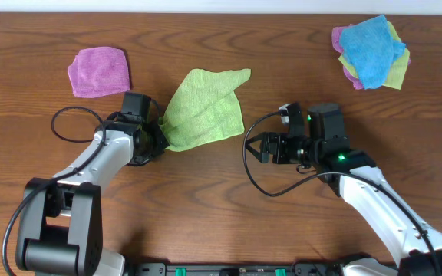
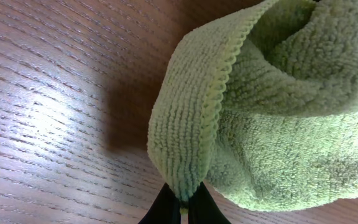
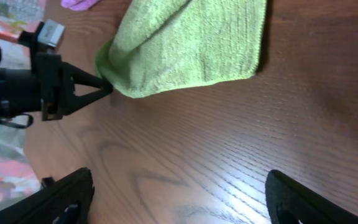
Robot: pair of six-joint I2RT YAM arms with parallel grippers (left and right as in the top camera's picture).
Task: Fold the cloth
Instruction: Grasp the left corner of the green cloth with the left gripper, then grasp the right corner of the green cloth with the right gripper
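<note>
Lime-green cloth (image 1: 206, 103) lies unfolded mid-frame, corner pinched tight in left claw (image 1: 162, 132); right claw (image 1: 253, 148) gapes empty; folding apparently barely begun.

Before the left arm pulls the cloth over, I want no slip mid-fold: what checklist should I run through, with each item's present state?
1. Grip: left pincer shut on the edge of the cloth: ok.
2. Other arm: right pincer open, apart from the cloth: ok.
3. Lie of the cloth, flat: not ok, its edge curls up at the grip.
4. Neighbour: purple cloth lies apart from the green one: ok.
5. One layer pinched or two: cannot tell.
</note>
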